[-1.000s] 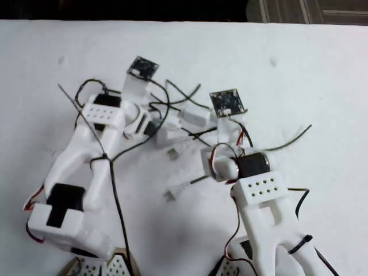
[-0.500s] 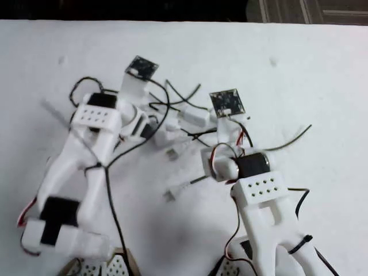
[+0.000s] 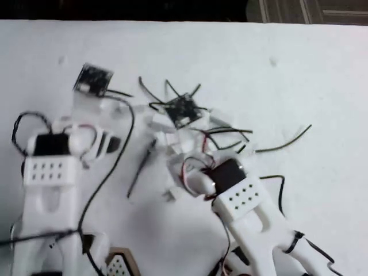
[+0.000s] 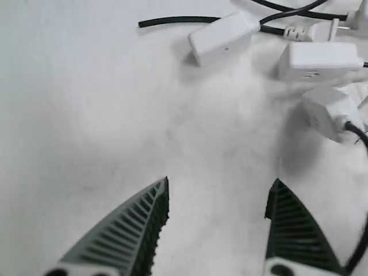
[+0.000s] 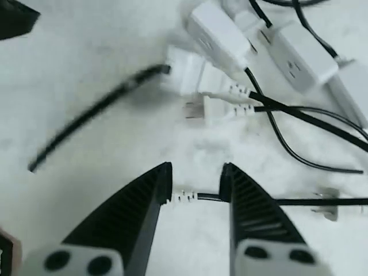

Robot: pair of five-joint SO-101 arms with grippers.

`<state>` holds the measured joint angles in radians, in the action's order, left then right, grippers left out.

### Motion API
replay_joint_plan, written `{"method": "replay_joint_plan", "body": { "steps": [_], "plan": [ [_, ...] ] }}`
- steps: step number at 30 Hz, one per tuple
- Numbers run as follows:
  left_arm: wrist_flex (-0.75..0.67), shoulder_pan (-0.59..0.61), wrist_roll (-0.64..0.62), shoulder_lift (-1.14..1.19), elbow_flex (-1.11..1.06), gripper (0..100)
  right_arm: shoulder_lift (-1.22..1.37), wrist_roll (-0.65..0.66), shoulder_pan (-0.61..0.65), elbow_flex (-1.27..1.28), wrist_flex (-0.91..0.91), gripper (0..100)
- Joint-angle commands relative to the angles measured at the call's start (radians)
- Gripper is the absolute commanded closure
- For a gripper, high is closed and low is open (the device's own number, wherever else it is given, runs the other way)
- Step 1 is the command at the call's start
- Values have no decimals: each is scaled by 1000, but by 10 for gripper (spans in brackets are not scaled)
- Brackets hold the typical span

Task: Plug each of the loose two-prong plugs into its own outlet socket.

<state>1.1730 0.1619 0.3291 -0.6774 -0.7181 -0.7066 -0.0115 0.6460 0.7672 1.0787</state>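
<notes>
High view: compared with half a second ago, the left arm [image 3: 49, 172] has swung away from the heap of cords and now stands off to the side. The right arm [image 3: 241, 198] has turned in over the heap, so its camera board [image 3: 183, 110] covers the white blocks there.

Left wrist view: the left claw [image 4: 221, 181] hangs over bare tabletop [image 4: 86, 103] with its fingers spread wide, holding nothing. Ahead of it, toward one finger's side, lie a first socket [image 4: 221, 37] and a second socket [image 4: 319, 60]. Nearer the claw is a white block [image 4: 330, 109] with a black cord.

Right wrist view: the right claw [image 5: 196, 172] keeps a narrow gap between its fingers and grips nothing. In that gap, on the tabletop, lies a ribbed plug neck [image 5: 184, 197]. Its black cord runs crosswise to the claw, past one finger. Just ahead of the claw lies a two-prong plug [image 5: 215, 102], its long axis also crosswise, with the prongs pointing away from its cord. Beyond it a long socket [image 5: 215, 31] and a slotted socket [image 5: 299, 57] lie slanted away from the claw. Prongs and slots show here; in the high view the board hides that spot.
</notes>
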Motion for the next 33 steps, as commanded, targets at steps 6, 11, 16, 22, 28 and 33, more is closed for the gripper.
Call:
{"method": "replay_joint_plan", "body": {
  "steps": [6, 11, 16, 22, 28, 33],
  "plan": [
    [-110, 90, 6, -312, -304, 724, 259, 0, 81, -203, 5, 803],
    [-112, 105, 9, -420, -434, 724, 443, -6, 81, -324, 12, 803],
    [-112, 104, 72, -515, -549, 724, 593, -6, 73, -397, 12, 804],
    [-192, 99, 72, -625, -701, 724, 745, -9, 87, -479, 10, 805],
    [-129, 101, 74, -705, -709, 725, 826, -66, 62, -569, 5, 948],
    [-130, 105, 75, -739, -740, 725, 799, -66, 53, -624, 28, 982]
  ]
}}
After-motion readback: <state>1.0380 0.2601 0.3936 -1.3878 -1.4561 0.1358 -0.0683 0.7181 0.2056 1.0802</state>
